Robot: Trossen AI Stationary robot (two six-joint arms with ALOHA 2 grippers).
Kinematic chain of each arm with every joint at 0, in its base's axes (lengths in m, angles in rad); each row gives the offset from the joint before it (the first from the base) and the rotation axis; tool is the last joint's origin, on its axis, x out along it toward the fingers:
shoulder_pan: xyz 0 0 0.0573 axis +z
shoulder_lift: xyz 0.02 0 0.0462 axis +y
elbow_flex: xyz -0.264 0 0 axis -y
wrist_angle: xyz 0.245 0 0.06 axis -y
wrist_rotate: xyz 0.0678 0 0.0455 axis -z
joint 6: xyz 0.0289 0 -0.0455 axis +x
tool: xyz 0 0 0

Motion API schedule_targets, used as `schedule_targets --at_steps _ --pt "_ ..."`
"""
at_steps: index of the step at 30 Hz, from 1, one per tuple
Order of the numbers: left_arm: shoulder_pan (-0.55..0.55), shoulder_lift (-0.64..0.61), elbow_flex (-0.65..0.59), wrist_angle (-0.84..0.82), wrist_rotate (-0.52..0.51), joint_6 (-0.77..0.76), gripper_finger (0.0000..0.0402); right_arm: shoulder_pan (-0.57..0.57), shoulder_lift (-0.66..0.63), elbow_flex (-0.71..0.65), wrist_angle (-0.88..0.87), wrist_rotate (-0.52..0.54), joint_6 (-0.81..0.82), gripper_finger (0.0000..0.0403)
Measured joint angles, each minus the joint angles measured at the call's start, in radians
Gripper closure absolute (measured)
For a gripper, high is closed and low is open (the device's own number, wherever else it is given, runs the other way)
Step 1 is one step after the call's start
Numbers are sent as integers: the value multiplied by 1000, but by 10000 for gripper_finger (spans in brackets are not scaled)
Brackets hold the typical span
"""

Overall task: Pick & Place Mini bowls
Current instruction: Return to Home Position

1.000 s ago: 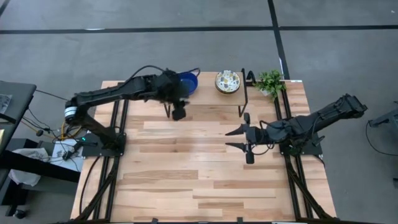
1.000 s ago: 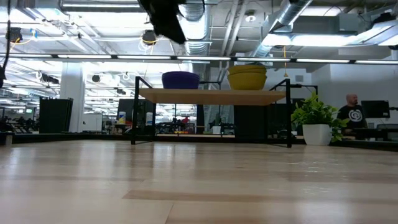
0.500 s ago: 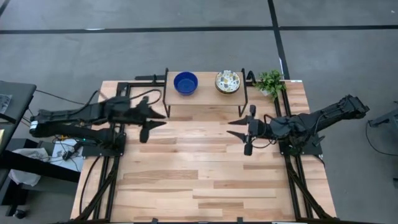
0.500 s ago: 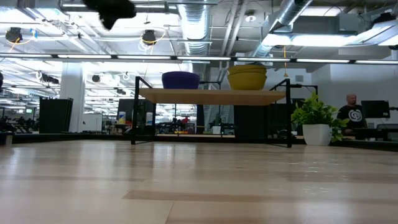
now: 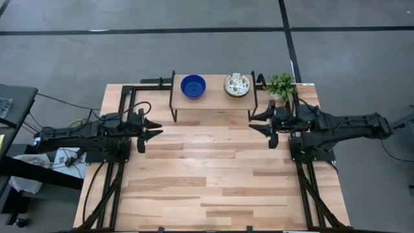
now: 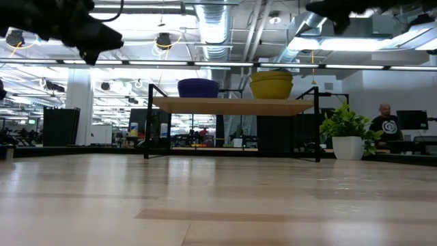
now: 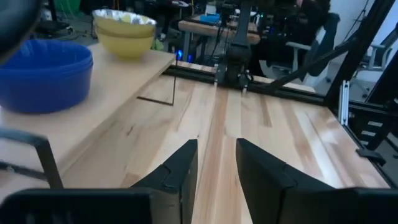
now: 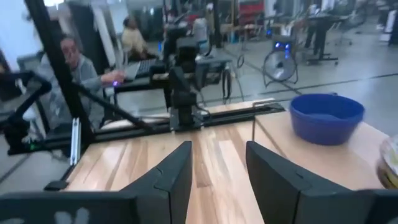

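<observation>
Two stacks of mini bowls stand on a raised wooden shelf at the table's far edge: glossy blue bowls [image 5: 193, 86] on its left part and cream floral bowls [image 5: 237, 85] on its right part. The low view shows the blue stack [image 6: 198, 87] and the cream stack [image 6: 271, 85] resting on their bases. My left gripper [image 5: 155, 128] hangs open above the table, left of and nearer than the shelf; its wrist view shows the open fingers [image 7: 214, 168]. My right gripper [image 5: 253, 120] is open too [image 8: 219, 165], just off the shelf's right end. Neither touches anything.
The shelf [image 5: 213, 102] stands on thin black legs. A small green plant [image 5: 281, 84] in a white pot sits at the far right corner, close behind my right arm. Bare wooden tabletop [image 5: 207, 175] lies between and in front of the arms. A person [image 8: 81, 68] sits beyond the table.
My left gripper has drawn back from over the blue bowls on the shelf, toward the table's left and near side, and come lower. My right gripper has moved toward the far edge, up beside the shelf's right end. The bowls have stayed in place.
</observation>
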Motion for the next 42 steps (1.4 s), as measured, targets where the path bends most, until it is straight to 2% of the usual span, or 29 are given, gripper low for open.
schedule_targets --at_steps 6,12,16,25,34,42 --pt "0 -69 -100 73 0 -41 293 -50 -180 -226 119 -58 44 263" --pt "0 -98 -213 163 0 -97 293 -85 -358 -390 124 -80 104 266" --pt "0 -98 -282 258 0 -113 293 -91 -472 -456 119 -137 117 264" --pt "0 -98 -340 297 -16 -139 293 -91 -668 -516 22 -142 117 268" --pt "0 -93 -342 303 -22 -139 293 -102 -682 -601 25 -124 145 268" --pt "0 -88 -342 303 -22 -139 293 -107 -679 -605 26 -119 148 268"
